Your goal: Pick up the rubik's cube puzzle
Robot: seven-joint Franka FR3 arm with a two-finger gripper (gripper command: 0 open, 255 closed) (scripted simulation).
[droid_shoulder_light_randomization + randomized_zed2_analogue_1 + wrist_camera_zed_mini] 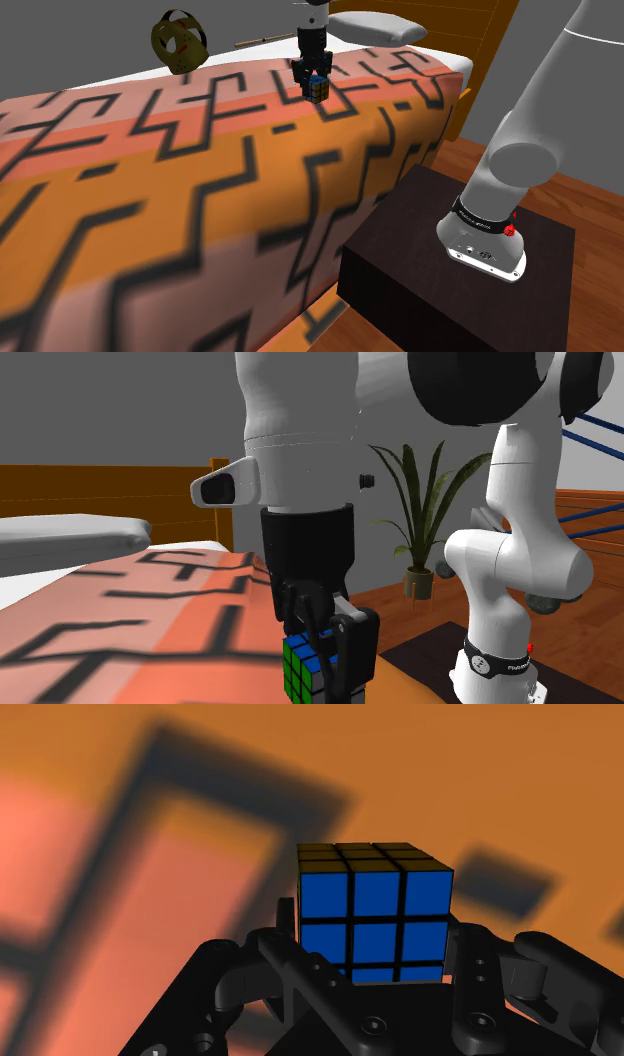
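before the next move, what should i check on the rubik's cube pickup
1. Gripper shut on the rubik's cube: ok.
2. Cube sits evenly between the fingers, blue face toward the wrist camera: ok.
3. Cube lifted clear of the patterned bedspread: cannot tell.
4. Olive mask well apart from the cube: ok.
5. White pillow apart from the gripper: ok.

the gripper (373,942) hides the bottom edge of the rubik's cube (375,894).
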